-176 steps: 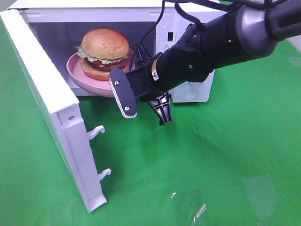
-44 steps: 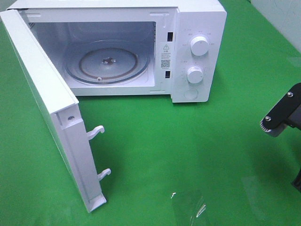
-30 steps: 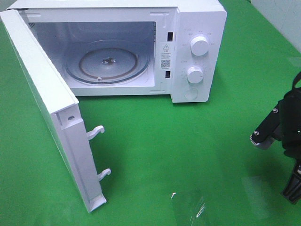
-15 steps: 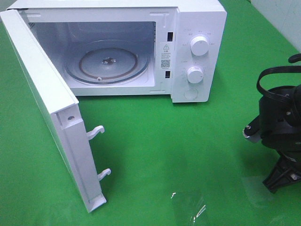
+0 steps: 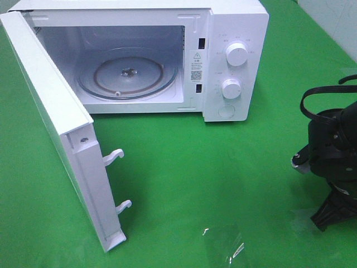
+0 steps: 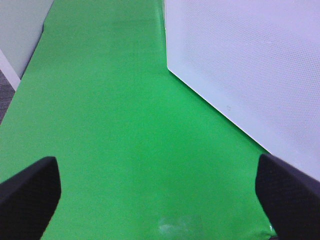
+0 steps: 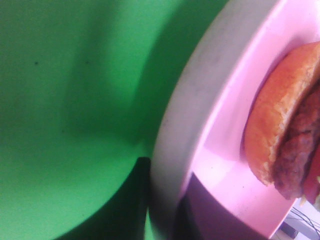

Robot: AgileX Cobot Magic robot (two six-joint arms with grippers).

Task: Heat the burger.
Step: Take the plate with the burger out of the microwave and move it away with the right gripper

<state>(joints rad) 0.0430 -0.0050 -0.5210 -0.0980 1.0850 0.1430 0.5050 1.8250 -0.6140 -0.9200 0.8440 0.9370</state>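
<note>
On the green desk (image 5: 223, 184), seen from the high exterior camera, a white microwave (image 5: 234, 33) stands with its door (image 5: 61, 139) swung fully open toward the viewer. Its cavity holds only the glass turntable (image 5: 128, 75). Two round knobs (image 5: 237, 54) sit one above the other on the control panel. The right arm (image 5: 334, 151) is at the right edge of this view, well apart from the microwave, with a looped black cable above it. The right hand (image 5: 333, 211) points down close to the desk; neither burger nor plate shows in this view, and how far the hand is open cannot be told from here.

From the left wrist camera, the left hand (image 6: 160, 195) is spread wide, its two dark fingertips (image 6: 27, 195) at opposite edges of the picture with only green desk between them. It holds and touches nothing. A white perforated panel (image 6: 250, 65) of the microwave stands just beside it.

From the right wrist camera, the pink plate (image 7: 220, 125) fills much of the picture, very close to the lens. The burger (image 7: 280, 130) rests on it, with bun and dark patty visible. A dark finger (image 7: 205, 210) lies over the plate's rim, so the right hand is clamped on the plate, above the green desk.
</note>
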